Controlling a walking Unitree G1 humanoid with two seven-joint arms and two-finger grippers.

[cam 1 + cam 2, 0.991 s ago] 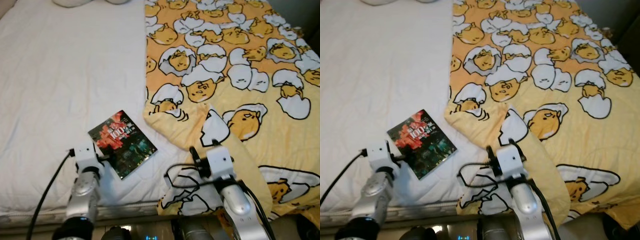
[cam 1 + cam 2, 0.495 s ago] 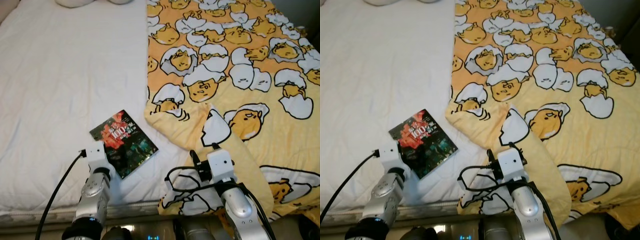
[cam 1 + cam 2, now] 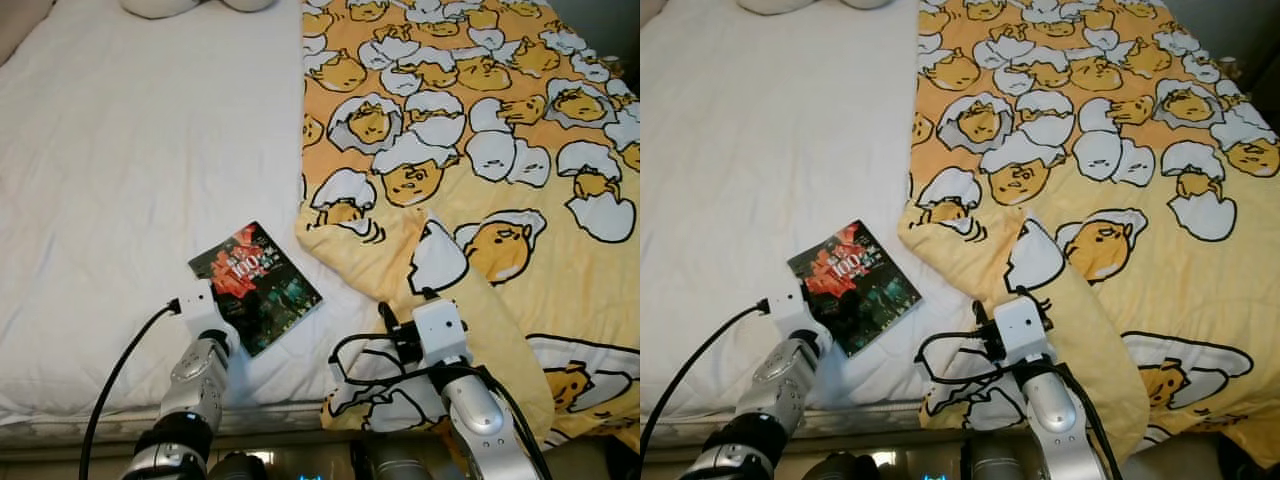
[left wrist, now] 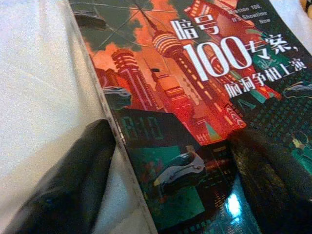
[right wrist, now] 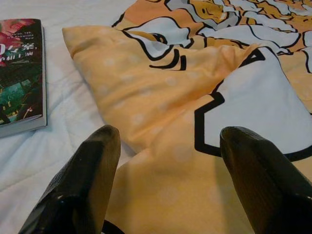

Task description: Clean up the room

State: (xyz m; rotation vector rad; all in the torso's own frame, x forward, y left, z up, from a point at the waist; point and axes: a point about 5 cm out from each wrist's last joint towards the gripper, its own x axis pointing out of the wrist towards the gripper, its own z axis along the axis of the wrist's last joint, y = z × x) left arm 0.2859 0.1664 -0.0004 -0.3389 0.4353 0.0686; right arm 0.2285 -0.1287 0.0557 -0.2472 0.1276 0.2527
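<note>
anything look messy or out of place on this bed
Two things. A book lies loose and crooked on the white sheet near the bed's front edge. The yellow blanket covers only one side, its corner folded back and rumpled. The left gripper is open over the book.

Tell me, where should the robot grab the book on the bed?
Probably the book's near left edge, coming from the robot's side. It lies flat on the white sheet, and the open left gripper already straddles that edge: one finger on the sheet, one over the cover.
</note>
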